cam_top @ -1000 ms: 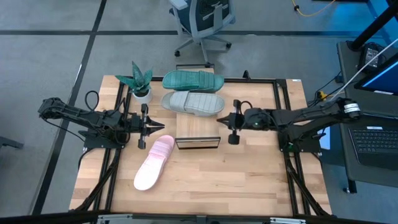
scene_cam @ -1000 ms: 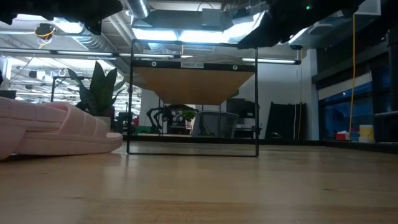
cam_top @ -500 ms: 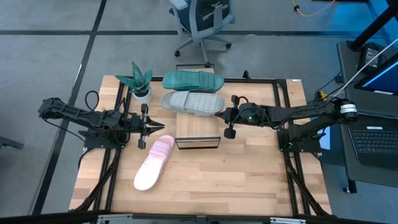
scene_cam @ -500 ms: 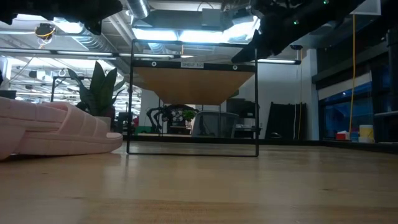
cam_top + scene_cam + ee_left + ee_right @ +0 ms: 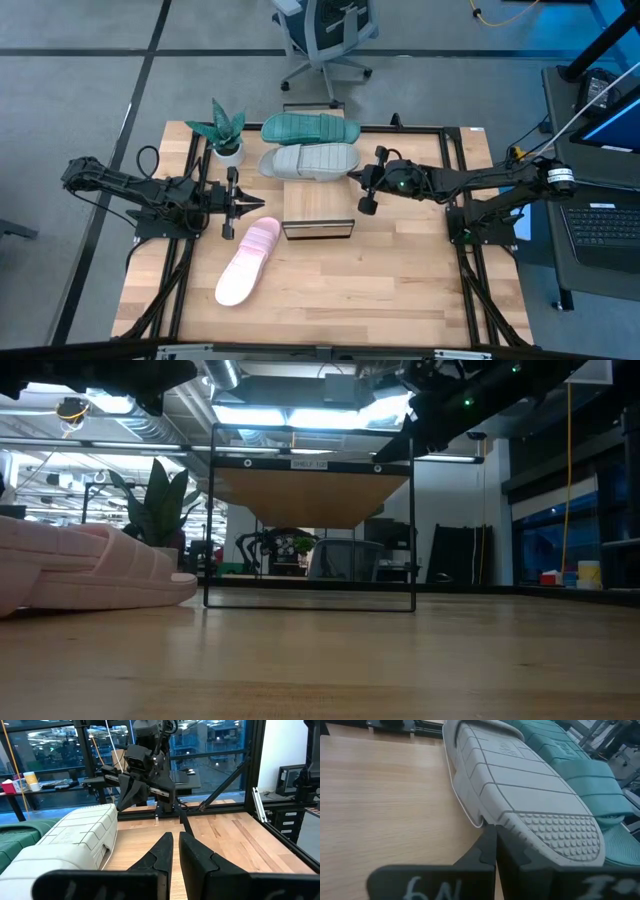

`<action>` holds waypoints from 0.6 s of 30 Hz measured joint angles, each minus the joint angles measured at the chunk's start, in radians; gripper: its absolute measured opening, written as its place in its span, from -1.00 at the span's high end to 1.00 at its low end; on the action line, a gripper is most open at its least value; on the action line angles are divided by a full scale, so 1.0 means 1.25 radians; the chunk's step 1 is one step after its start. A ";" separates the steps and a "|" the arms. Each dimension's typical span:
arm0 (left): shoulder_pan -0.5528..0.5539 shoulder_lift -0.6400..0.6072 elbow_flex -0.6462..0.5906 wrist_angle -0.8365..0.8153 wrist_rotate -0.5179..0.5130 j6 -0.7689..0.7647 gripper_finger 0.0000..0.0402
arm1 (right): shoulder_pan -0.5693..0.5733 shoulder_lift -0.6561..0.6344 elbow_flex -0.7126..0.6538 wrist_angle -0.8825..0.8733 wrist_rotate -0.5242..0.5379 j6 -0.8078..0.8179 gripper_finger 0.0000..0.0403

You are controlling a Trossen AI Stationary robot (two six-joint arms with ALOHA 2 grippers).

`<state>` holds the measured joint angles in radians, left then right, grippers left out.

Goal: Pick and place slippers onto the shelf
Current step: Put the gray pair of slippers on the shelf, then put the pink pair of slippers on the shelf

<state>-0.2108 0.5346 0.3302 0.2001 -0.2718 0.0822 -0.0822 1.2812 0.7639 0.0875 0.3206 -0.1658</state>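
Note:
The grey slipper (image 5: 310,160) lies sole up on the far part of the light-wood shelf (image 5: 318,207). The teal slipper (image 5: 310,128) lies beside it on its far side. The pink slipper (image 5: 248,262) rests on the tabletop, near and left of the shelf. My right gripper (image 5: 353,180) is shut, coming from the right with its tips at the grey slipper's right end. My left gripper (image 5: 256,205) is shut and level above the table left of the shelf, holding nothing. My right gripper has its shut fingertips (image 5: 489,836) against the grey slipper's near side rim (image 5: 479,820), close to the dotted right end of the sole. The fingers come from the table's right, slanting slightly down. The slipper lies flat, sole up, on the shelf.
A small potted plant (image 5: 226,132) stands at the far left, just left of the slippers. Bare shelf top lies near of the grey slipper. A black metal frame (image 5: 455,200) runs along the table's edges. An office chair (image 5: 325,35) stands beyond the far edge.
My right gripper has swung toward the table's left and far edge and tipped down a little, coming up to the grey slipper's right end. The grey slipper has shifted slightly toward the far edge.

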 joint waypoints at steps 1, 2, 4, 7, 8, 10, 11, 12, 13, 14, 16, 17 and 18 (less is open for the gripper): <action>0.000 0.000 0.000 0.000 0.000 0.000 0.87 | 0.000 0.000 0.000 0.000 0.000 -0.001 0.98; 0.000 0.000 0.000 0.000 0.000 0.000 0.87 | 0.000 0.000 0.000 0.000 0.000 -0.001 0.98; 0.000 0.000 0.000 0.000 0.000 0.000 0.87 | -0.003 0.000 0.000 -0.001 -0.001 0.000 0.98; 0.000 0.000 0.000 0.000 0.000 0.000 0.87 | -0.003 -0.004 0.000 -0.012 -0.035 0.001 0.98; 0.000 0.000 0.000 0.000 0.000 0.000 0.87 | 0.001 -0.012 0.000 -0.015 -0.059 0.001 0.98; 0.000 0.000 0.000 0.000 0.000 0.000 0.87 | 0.016 -0.036 0.002 -0.013 -0.114 0.000 0.98; 0.000 0.000 0.000 -0.001 0.000 0.000 0.87 | 0.025 -0.052 0.003 -0.015 -0.137 0.000 0.98; 0.000 0.000 0.000 -0.001 0.000 0.000 0.87 | 0.035 -0.071 0.005 -0.014 -0.155 -0.001 0.98; 0.000 0.000 0.000 -0.001 0.000 0.000 0.87 | 0.045 -0.092 0.005 -0.015 -0.162 -0.003 0.98; 0.000 0.000 0.000 -0.001 0.000 -0.001 0.87 | 0.057 -0.115 0.005 -0.019 -0.166 -0.005 0.98; 0.000 0.000 0.000 -0.001 0.000 -0.001 0.87 | 0.081 -0.164 0.006 -0.037 -0.166 -0.016 0.97; 0.000 0.000 0.000 -0.001 0.000 -0.001 0.87 | 0.096 -0.190 0.006 -0.057 -0.166 -0.018 0.97; 0.000 0.000 0.000 -0.001 0.000 -0.001 0.87 | 0.110 -0.214 0.006 -0.071 -0.167 -0.018 0.97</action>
<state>-0.2108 0.5346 0.3302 0.1986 -0.2718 0.0811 0.0547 1.0138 0.7712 -0.0014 0.1120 -0.1882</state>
